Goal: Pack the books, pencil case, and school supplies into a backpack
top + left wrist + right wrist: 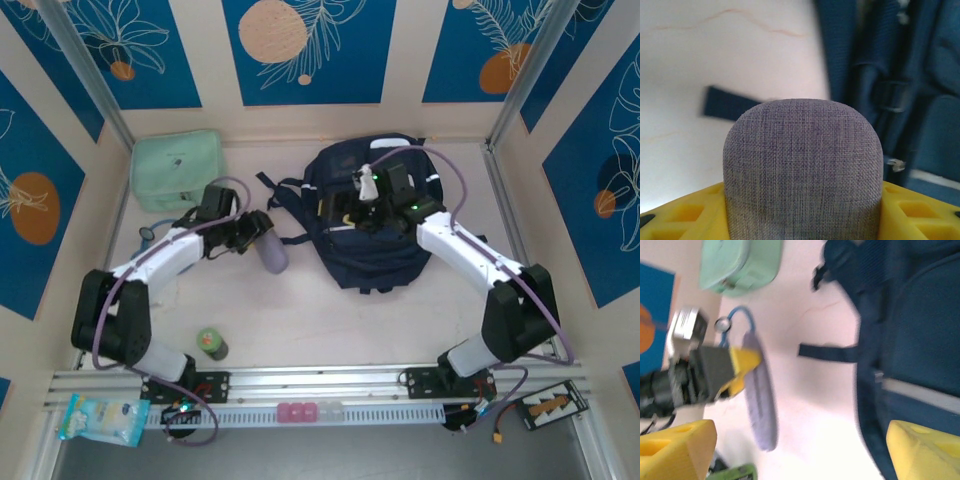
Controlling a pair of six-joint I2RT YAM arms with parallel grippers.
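Greyish-purple oblong fabric case [272, 252] sits left of table centre, grasped by the left gripper [252, 232]. The right gripper [355, 208] hangs above the large navy backpack [378, 255] at rear centre.
Left wrist: yellow fingers [690, 212] press both case flanks.
Right wrist: jaws spread wide, empty.

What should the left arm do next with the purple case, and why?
Probably lift the purple case slightly and carry it right, toward the backpack. The case sits gripped between the left pincer's yellow fingers, the backpack lies close on its right, and the right pincer hangs open above the backpack.
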